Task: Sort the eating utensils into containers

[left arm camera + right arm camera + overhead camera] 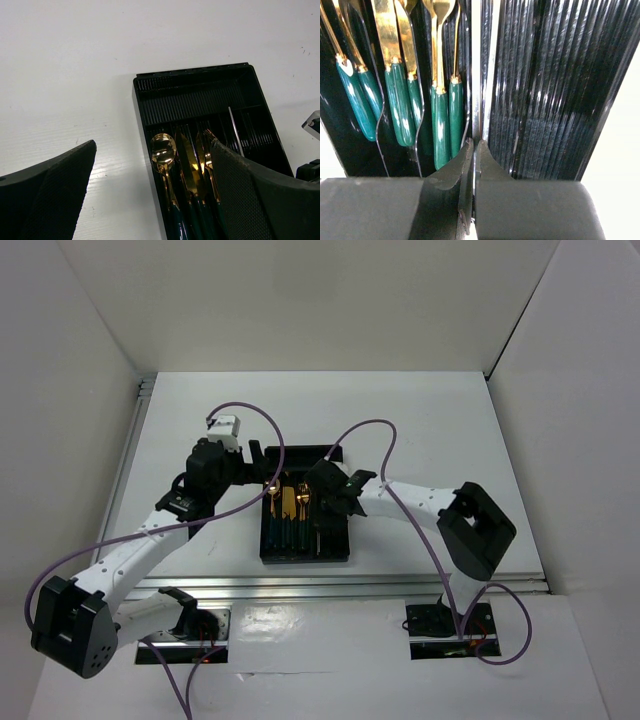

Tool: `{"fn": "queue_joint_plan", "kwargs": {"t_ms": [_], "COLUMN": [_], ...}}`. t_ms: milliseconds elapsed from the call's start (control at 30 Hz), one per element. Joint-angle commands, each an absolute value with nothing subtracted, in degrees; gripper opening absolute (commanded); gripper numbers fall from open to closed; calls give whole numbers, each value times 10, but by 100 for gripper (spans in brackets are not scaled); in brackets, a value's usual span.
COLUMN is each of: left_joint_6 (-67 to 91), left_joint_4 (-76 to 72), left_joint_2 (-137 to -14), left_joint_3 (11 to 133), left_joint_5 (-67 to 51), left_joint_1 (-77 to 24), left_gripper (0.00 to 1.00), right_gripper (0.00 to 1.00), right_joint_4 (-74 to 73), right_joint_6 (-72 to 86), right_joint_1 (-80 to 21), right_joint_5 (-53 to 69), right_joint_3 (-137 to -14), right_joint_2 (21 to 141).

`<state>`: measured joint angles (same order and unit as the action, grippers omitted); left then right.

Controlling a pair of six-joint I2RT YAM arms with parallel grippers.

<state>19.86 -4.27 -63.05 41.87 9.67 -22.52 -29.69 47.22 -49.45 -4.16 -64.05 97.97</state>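
Note:
The black divided tray (pixel 266 545) lies in the middle of the table. Gold-headed, green-handled utensils (pixel 287 503) lie in its left compartments: spoons (pixel 163 148), knives (pixel 188 161) and forks (pixel 207 150), their handles (pixel 441 125) side by side. My right gripper (pixel 474 145) is shut on the thin silver piece (pixel 476 75), which runs lengthwise just right of the forks, over the tray's ribbed floor (pixel 550 100). The piece also shows in the left wrist view (pixel 234 129). My left gripper (pixel 152 145) is open and empty, held well above the table by the tray's far-left corner.
The tray's far cross compartment (pixel 195 97) holds nothing, and its wide right compartment holds the thin silver piece. White enclosure walls stand at the left, right and back. An aluminium rail (pixel 340 587) runs along the near table edge. The right arm (pixel 420 502) reaches in from the right.

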Motion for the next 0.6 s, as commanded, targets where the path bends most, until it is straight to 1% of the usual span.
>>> {"fn": "queue_joint_plan", "kwargs": {"t_ms": [0, 333, 367, 533, 567], "left_joint_6": [207, 207, 207, 213, 213], "left_joint_4": [-64, -59, -59, -59, -59], "left_joint_2": [-630, -635, -635, -635, -635], "left_joint_3": [418, 418, 418, 418, 418], "left_joint_5": [87, 82, 82, 82, 82], "left_joint_1": [-222, -222, -222, -222, -222], "left_gripper": [100, 100, 100, 100, 100], "right_gripper": [0, 0, 2, 3, 4], "right_joint_4": [-312, -330, -330, -330, -330], "right_joint_6": [487, 497, 497, 497, 497], "right_joint_1": [-505, -505, -505, -505, -505], "right_joint_5": [-53, -70, -70, -65, -65], "right_joint_3": [-639, -639, -639, -639, -639], "right_joint_2": [986, 986, 986, 1003, 1009]}}
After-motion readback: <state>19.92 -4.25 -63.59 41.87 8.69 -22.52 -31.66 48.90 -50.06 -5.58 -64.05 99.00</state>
